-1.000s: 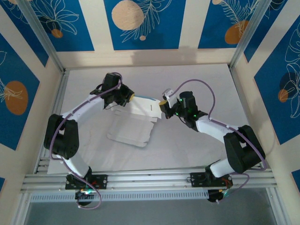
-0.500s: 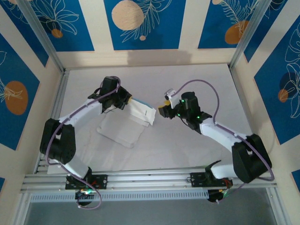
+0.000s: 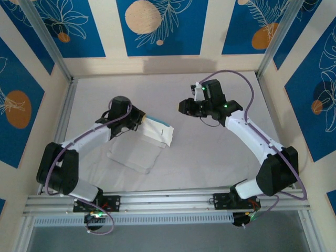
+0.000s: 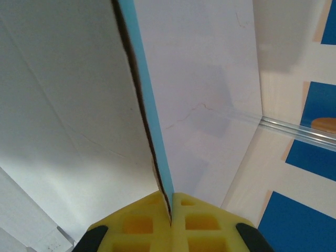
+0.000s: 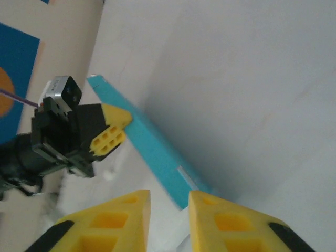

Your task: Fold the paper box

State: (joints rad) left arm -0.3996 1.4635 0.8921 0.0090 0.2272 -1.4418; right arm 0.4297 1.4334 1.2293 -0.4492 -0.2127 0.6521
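At the left edge of the paper box, the black left gripper with yellow finger pads (image 3: pixel 139 120) is clenched on the card. Left wrist view: the two pads (image 4: pixel 171 198) are pressed together, with the card's edge pinched between them and no gap visible.

Paper box (image 3: pixel 158 129): thin card, white on one face and light blue on the other, partly folded. It is held off the white table (image 3: pixel 210 152) at its left end and extends to the right from the left gripper. In the overhead view a narrow light-blue strip runs along its far edge and the broad face is white. The left wrist view shows the white face beside a light-blue edge (image 4: pixel 151 113). The right wrist view shows the light-blue side (image 5: pixel 153 148) as a long, tilted band running from the left gripper's yellow pad (image 5: pixel 112 129).

On the arm-base side of the box, a pale flat panel (image 3: pixel 134 153) lies on the table. Whether it is joined to the held card cannot be told.

Right of the box and well apart from it, the right gripper (image 3: pixel 184 106) hangs above the table, released: its yellow fingers (image 5: pixel 169 202) stand apart and grasp nothing.
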